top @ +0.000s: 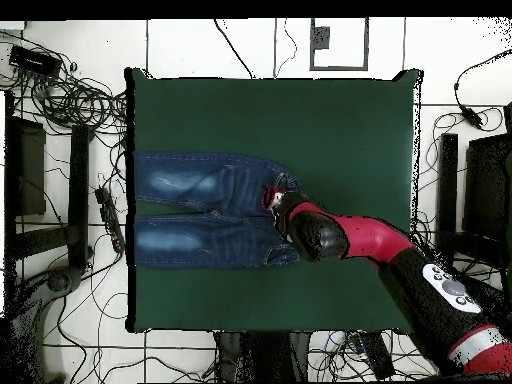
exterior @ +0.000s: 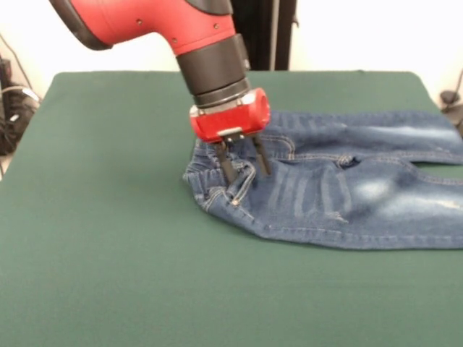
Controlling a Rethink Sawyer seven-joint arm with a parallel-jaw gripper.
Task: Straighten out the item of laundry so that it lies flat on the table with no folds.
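Green felt table point(exterior: 108, 217) under my camera, where I have the gripper point(exterior: 243, 172) down on the bunched waistband of the jeans point(exterior: 347, 202), its jaws fully open astride a fold, seemingly to tug it flat, legs trailing toward the edge.

Around my station, white tiled floor point(top: 250, 50) all sides. Tangle of black cables point(top: 70, 95) heaped at one corner in overhead view, more trailing along floor. Grey framed panel point(top: 342, 45) on floor past far edge from my base. Dark equipment racks point(top: 30, 165) flank both sides. In front view, black post point(exterior: 264, 32) stands behind me against pale wall point(exterior: 362, 32).
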